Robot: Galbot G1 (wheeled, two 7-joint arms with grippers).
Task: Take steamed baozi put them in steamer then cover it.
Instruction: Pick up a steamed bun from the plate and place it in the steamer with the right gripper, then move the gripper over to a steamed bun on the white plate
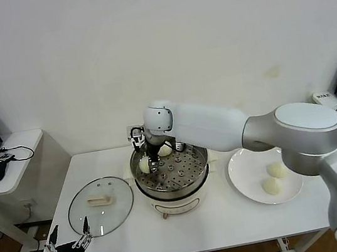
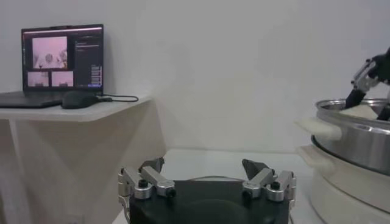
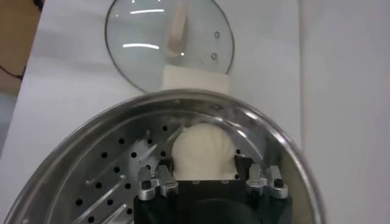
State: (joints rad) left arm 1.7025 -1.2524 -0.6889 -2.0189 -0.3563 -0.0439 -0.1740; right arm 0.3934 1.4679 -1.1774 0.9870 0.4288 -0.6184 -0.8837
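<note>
Centre of the head view: right gripper (image 1: 150,161) inside the steamer (image 1: 191,172), fingers releasing a bun (image 3: 203,151), which its wrist camera shows clearly. Lid (image 1: 100,205) lies at left; left gripper (image 1: 69,245), fingers spread, waits lower left.

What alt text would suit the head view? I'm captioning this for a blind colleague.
The right gripper releases a bun low inside the steamer at the centre of a white table, with another bun already in it. The glass lid lies flat to its left, and a plate with two buns to its right. The left gripper waits open at the table's front-left edge.
</note>
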